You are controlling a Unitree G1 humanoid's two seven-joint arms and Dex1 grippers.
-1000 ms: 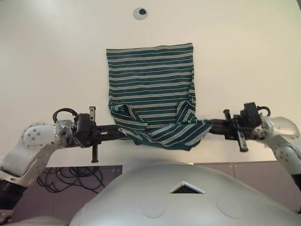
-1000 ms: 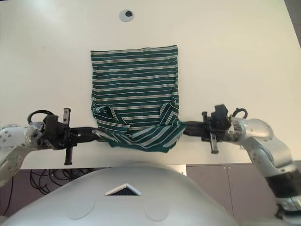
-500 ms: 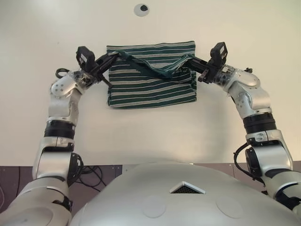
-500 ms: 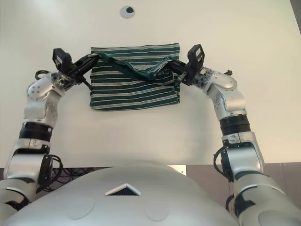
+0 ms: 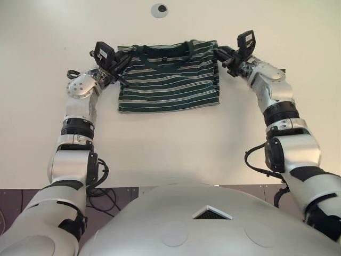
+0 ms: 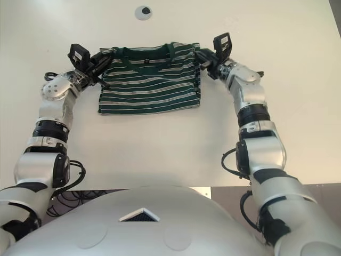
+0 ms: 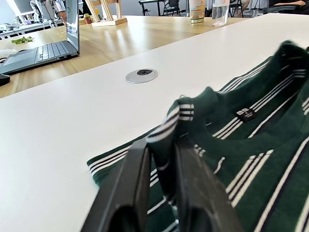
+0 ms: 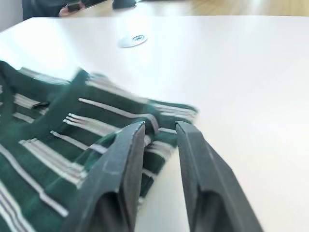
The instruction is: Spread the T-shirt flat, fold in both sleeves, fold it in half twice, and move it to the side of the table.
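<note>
Left eye view: the folded T-shirt lies far-centre on the white table, with broad tabletop to its left, right and near side. Both arms stretch forward, the left gripper at the far-left corner and the right gripper at the far-right. Left wrist view shows that claw opening to release a raised ridge of fabric; the right one is opening too.

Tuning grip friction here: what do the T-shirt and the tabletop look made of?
T-shirt: soft knit fabric, likely cotton jersey; it lies folded and rumpled, with green and white stripes. Tabletop: smooth, even white surface, possibly laminate; no grain shows.
</note>
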